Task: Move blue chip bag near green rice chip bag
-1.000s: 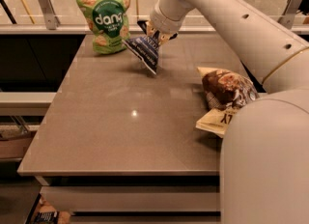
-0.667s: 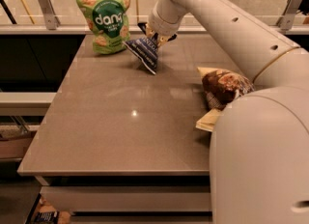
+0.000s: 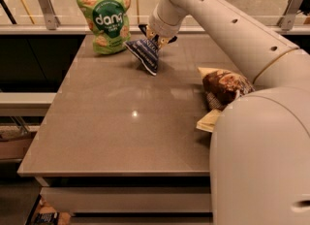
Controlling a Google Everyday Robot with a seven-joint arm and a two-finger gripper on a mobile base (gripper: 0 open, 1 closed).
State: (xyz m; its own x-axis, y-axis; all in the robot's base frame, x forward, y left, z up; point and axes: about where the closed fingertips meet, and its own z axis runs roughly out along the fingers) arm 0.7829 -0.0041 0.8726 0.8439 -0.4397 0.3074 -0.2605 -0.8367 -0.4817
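The gripper (image 3: 157,40) is positioned over the far part of the counter (image 3: 121,122), near the middle of the far edge. It is opening around the upper end of the blue chip bag (image 3: 145,54). The bag stands at a tilt, its lower tip on the counter surface.

Step in hand, as judged: final placement. The bag is already near its target, so no further lowering appears necessary.
- Finish releasing the bag where it rests on the counter.
- Avoid travelling further toward the far left corner; the upright pouch there could be tipped over.
- Withdraw straight up so the foil does not drag with the fingers.

Layout, left to right:
- The green rice chip bag (image 3: 104,18) stands upright at the far left corner.
- The blue chip bag is just right of it, apart from it, below and slightly left of the gripper.
- A cream and brown bag (image 3: 223,87) lies by the right edge, well apart.
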